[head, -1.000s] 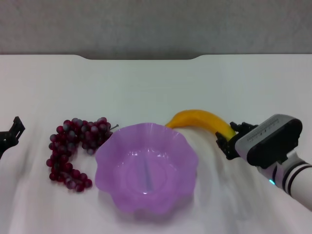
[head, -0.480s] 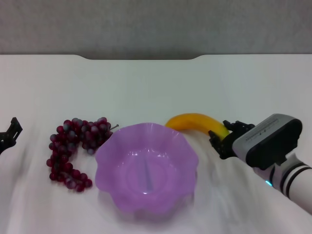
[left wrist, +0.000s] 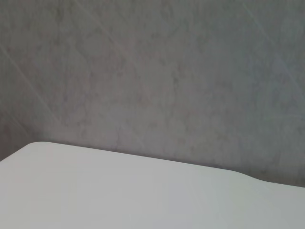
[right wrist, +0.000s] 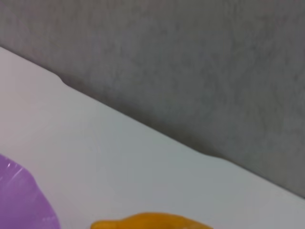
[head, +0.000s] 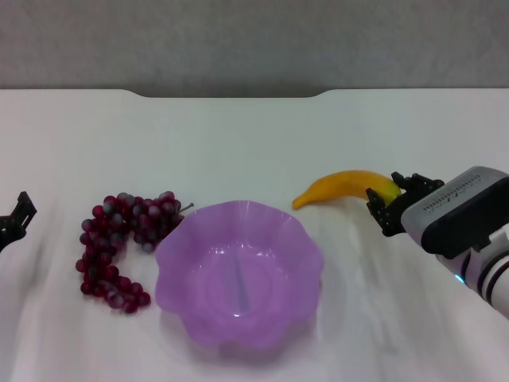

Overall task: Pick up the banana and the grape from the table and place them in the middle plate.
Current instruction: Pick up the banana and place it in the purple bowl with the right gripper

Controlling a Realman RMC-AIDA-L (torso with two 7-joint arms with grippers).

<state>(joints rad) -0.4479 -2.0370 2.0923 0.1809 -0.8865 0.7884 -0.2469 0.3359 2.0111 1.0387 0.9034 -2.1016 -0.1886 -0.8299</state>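
Right tool (head: 387,208) apparently gripping banana (head: 343,187), white table (head: 238,143), grey wall (head: 254,40)

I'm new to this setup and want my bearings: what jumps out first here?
The big purple middle plate sits on the white table, front and centre. The grape bunch lies just to its left, and the yellow banana sits to its right, with the right gripper at its far end; the left gripper waits at the left edge.
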